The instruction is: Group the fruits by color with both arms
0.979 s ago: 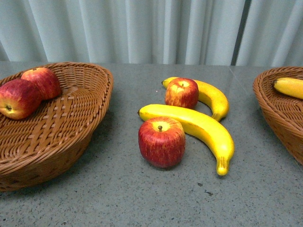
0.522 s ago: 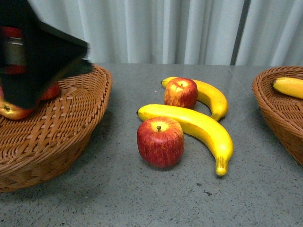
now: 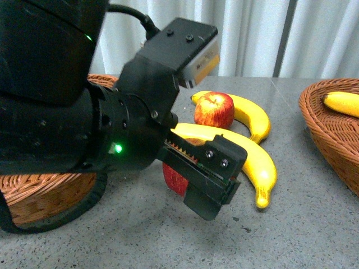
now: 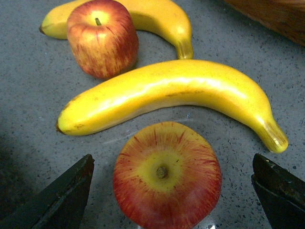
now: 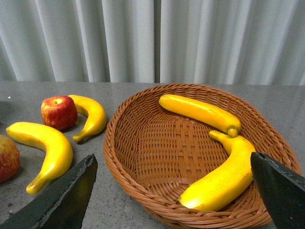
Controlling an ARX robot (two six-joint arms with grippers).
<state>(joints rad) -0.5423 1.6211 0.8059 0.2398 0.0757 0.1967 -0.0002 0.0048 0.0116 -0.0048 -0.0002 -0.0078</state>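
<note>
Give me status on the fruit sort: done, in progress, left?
Done: a banana and a second banana lie in the right basket. In hand: the left gripper, open, straddles the near apple, not yet gripped. Left: that apple, the far apple, the near table banana and the far table banana. The right gripper is open, empty. The left basket is mostly hidden.

2 bananas (image 5: 199, 113) in wicker basket (image 5: 176, 143)
</note>
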